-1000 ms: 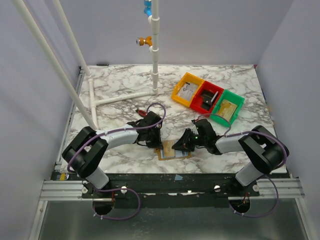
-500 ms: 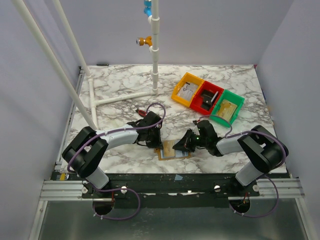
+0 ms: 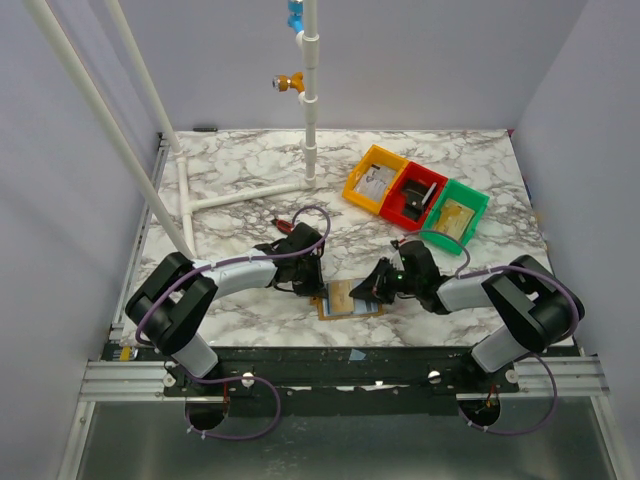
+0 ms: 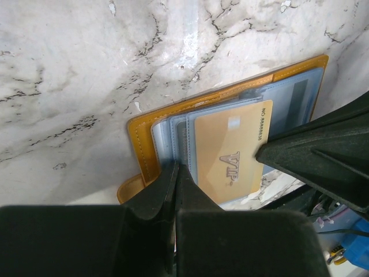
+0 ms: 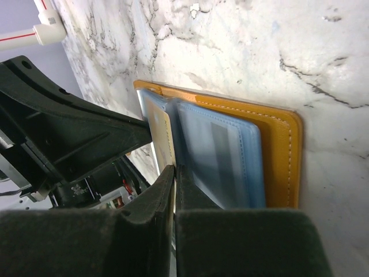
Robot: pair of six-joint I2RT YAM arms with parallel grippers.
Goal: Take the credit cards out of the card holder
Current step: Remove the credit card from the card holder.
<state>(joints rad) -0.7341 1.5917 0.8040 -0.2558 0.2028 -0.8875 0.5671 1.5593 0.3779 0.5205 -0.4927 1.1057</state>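
Observation:
The card holder [image 3: 352, 298], a mustard-brown wallet with grey-blue sleeves, lies open flat near the table's front edge. In the left wrist view it [image 4: 141, 144] shows a gold credit card [image 4: 230, 150] marked VIP sticking out of a sleeve. My left gripper [image 4: 176, 170] is shut, its tips pressing on the lining at the holder's left side. From the right, my right gripper [image 5: 174, 173] is shut on the edge of that gold card [image 5: 163, 138], beside the blue sleeve [image 5: 222, 156]. In the top view the two grippers, left [image 3: 318, 290] and right [image 3: 372, 290], face each other over the holder.
An orange bin [image 3: 373, 180], a red bin [image 3: 415, 195] and a green bin [image 3: 455, 215] sit in a row at the back right. A white pipe frame [image 3: 245, 192] lies at the back left. The table's front edge runs just below the holder.
My right gripper has closed on the gold card's edge and its arm has shifted slightly. The left gripper has stayed shut in place on the holder.

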